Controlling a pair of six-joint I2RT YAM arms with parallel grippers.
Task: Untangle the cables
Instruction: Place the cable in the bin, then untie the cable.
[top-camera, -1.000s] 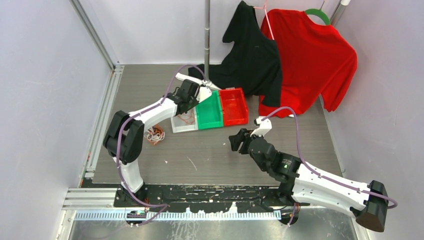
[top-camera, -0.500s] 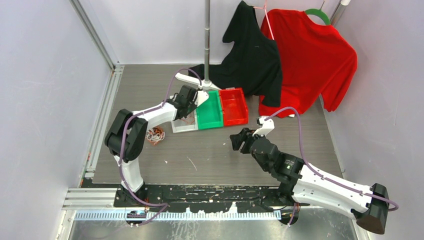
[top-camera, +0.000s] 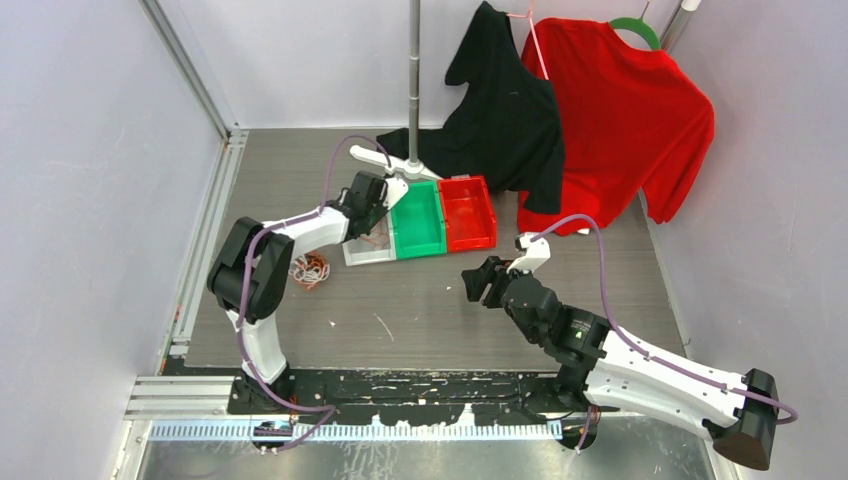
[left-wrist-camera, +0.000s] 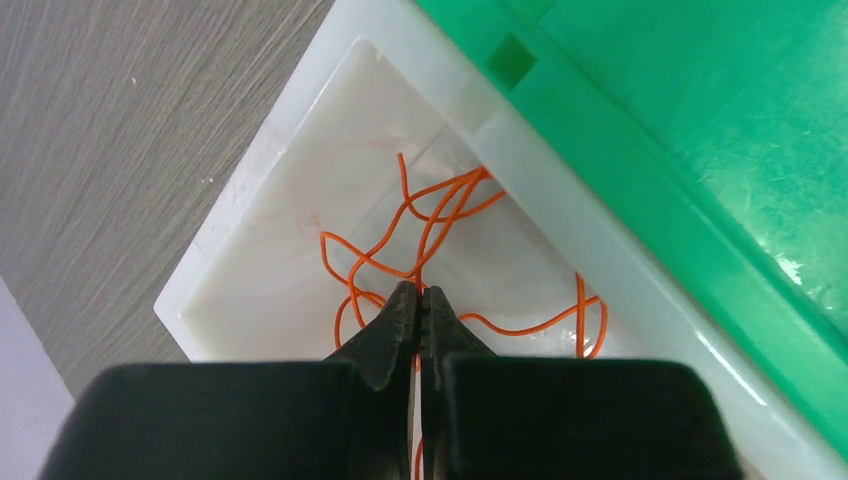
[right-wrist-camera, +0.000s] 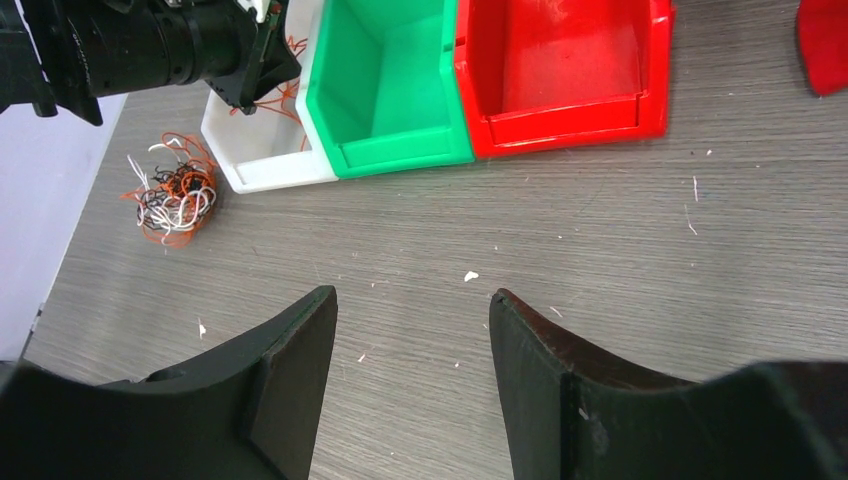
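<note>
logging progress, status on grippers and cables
Left gripper shut on thin orange wire in white plastic bin. Right gripper open. Tangled multicoloured wire clump outside bin. Nothing blocking.

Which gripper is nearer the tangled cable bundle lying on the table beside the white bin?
Left. The left gripper is over the white bin next to the bundle, its fingers shut on an orange cable. The right gripper hovers open farther off, in front of the red bin.

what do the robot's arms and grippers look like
The left arm and right arm have white link shells with bulky black joint housings. A thin purple hose loops along each. The left gripper has black fingers tapering to narrow tips; the right gripper shows broad, curved black fingers.
</note>
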